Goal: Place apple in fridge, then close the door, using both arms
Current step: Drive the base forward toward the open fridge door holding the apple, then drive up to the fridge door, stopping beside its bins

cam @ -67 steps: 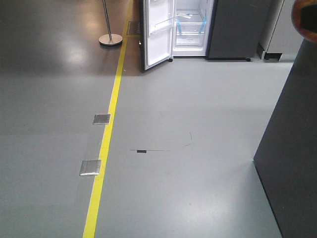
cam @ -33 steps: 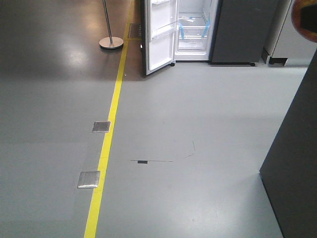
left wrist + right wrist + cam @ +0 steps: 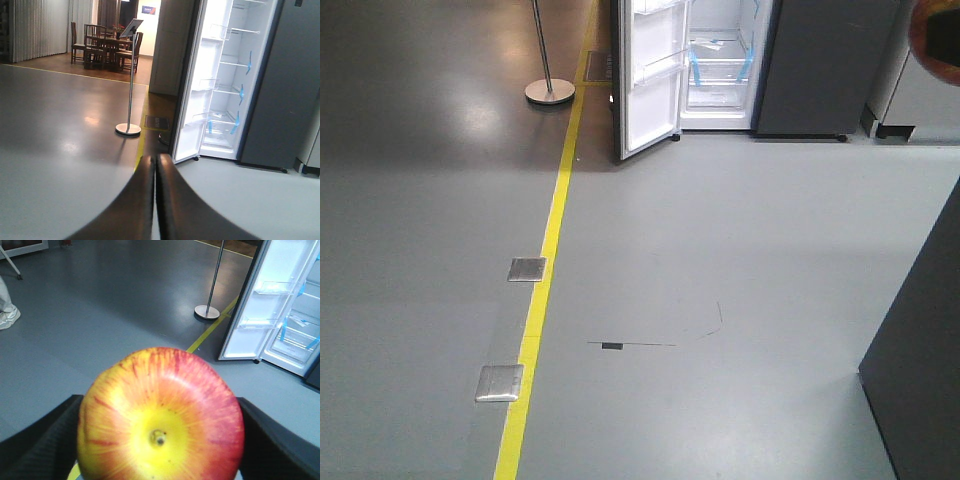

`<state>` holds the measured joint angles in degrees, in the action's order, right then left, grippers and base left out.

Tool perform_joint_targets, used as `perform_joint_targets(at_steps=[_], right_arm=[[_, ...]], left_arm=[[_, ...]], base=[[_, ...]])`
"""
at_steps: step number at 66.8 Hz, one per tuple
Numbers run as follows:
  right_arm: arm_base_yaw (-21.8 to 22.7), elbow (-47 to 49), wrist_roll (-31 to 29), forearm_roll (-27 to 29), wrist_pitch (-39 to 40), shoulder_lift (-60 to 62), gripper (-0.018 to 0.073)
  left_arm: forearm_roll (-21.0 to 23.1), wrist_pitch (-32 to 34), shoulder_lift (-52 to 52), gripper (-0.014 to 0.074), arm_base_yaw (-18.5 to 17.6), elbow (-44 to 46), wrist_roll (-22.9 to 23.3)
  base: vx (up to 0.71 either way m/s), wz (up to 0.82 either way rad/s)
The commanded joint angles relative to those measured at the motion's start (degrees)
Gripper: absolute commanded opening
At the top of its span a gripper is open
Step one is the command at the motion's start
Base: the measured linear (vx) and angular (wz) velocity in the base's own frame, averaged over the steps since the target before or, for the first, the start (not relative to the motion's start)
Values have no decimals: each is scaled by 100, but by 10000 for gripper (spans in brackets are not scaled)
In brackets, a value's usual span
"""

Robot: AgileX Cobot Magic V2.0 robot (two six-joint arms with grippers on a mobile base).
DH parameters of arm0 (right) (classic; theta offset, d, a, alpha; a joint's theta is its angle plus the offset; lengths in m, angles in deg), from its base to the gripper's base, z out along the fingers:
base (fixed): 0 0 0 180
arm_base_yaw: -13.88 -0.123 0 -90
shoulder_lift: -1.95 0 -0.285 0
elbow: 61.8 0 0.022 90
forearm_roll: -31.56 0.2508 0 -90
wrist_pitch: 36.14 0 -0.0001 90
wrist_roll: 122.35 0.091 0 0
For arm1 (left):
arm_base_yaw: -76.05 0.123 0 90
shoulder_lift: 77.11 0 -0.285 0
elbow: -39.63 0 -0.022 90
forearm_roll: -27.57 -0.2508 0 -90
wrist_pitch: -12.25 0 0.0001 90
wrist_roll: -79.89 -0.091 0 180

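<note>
The base is rolling in. In the front view the fridge [image 3: 720, 60] now sits lower and a little further right than it did a second ago. The floor plates [image 3: 527, 269] beside the yellow line [image 3: 545, 280] have slid down the picture, and the dark cabinet [image 3: 920, 380] on the right takes up less of the view. So the gap is closing, but there is a long stretch of bare floor [image 3: 720, 250] left to cross.

The apple [image 3: 160, 415] is not in the fridge yet. It rides in the right gripper [image 3: 157, 440], stem end toward the wrist camera, with a black finger pressed against each flank. It looks firmly held.

The left gripper [image 3: 155, 200] has its fingers [image 3: 140, 200] pressed together on nothing. It points toward the fridge's lower edge and the round foot of the post stand [image 3: 128, 128] beyond it.

The door [image 3: 650, 80] is swung wide, white inner side facing out, and the shelves are lit and unobstructed. My read is that this is the approach, with placing and closing both to come. The robot will likely need to square up to the opening rather than to the door's edge.
</note>
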<state>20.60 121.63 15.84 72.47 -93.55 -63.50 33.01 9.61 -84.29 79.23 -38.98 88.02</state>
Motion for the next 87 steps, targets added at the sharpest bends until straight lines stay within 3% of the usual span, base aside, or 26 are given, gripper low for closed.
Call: perform_joint_targets(at_steps=[1,87], right_arm=[[14,136,-46,249,361,64,193],[14,136,-46,249,361,64,193]], left_arm=[[55,422,-31,-7,-36,104,-8],[55,422,-31,-7,-36,104,-8]], base=[[16,2],[18,-1]])
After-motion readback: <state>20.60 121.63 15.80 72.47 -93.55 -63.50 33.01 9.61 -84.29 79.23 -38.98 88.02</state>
